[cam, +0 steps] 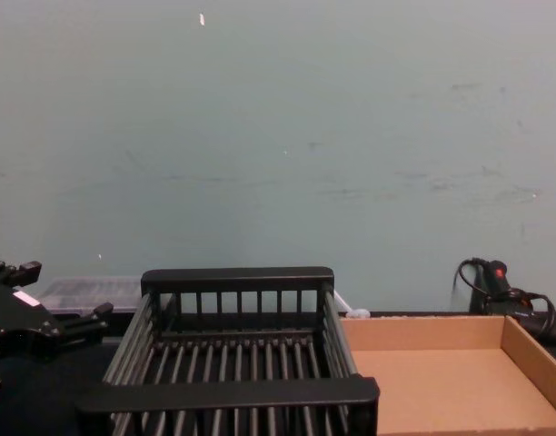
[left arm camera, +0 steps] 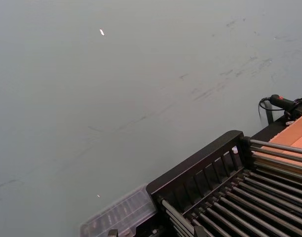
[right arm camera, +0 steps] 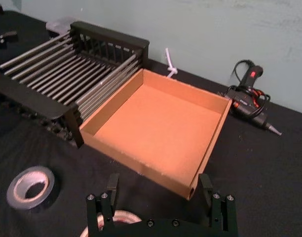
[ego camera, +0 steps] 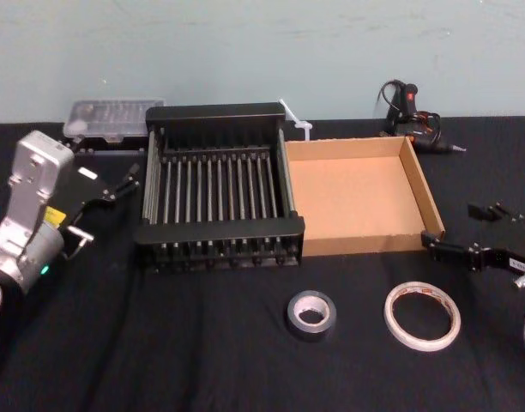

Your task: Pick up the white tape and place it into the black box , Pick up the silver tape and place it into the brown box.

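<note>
I am watching the white tape (ego camera: 422, 316) lying flat near-right of the brown box (ego camera: 359, 249), silver tape (ego camera: 311, 314) beside it; right gripper (ego camera: 490, 230) hovering spread, left gripper (ego camera: 125, 182) spread by the black box (ego camera: 218, 230).

Clear plastic organiser case (ego camera: 112, 116), black glue gun (ego camera: 413, 116), white zip tie (ego camera: 295, 120), black tablecloth (ego camera: 202, 360)

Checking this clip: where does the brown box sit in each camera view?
Head view: brown box, right of centre, touching the black box.
Left wrist view: an orange corner at the edge.
Right wrist view: centre.
Chest view: lower right.
Shared landmark: the black box beside it.
</note>
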Motion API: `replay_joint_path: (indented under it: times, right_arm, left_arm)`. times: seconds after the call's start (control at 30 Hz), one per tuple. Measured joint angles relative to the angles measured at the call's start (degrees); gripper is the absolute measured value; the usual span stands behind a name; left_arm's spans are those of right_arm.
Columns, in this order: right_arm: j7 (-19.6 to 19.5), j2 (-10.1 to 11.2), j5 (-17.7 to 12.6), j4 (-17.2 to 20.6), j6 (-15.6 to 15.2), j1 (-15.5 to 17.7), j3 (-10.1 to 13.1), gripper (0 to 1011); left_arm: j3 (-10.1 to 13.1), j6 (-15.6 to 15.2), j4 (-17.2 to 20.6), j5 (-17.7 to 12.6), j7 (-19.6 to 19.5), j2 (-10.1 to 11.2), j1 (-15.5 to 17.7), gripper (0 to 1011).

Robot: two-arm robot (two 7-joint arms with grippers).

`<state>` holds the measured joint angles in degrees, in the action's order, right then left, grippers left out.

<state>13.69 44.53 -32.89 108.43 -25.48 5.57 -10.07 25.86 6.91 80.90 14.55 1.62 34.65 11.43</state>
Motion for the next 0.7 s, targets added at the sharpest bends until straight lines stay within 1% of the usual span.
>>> replay_joint_path:
  times: [0.13, 0.33, 0.7]
  right_arm:
    - [0.7, 0.8, 0.0, 0.9, -0.9, 1.2, 0.6, 1002]
    - [2.0, 1.8, 1.0, 1.2, -1.5, 2.6, 0.5, 1002]
    - [2.1, 1.9, 1.3, 1.2, -1.3, 2.7, 0.3, 1002]
  left_arm:
    - [0.0, 0.0, 0.0, 0.0, 0.0, 0.0, 0.0, 1001]
    - [0.0, 0.0, 0.0, 0.0, 0.0, 0.0, 0.0, 1001]
    - [0.0, 0.0, 0.0, 0.0, 0.0, 0.0, 0.0, 1001]
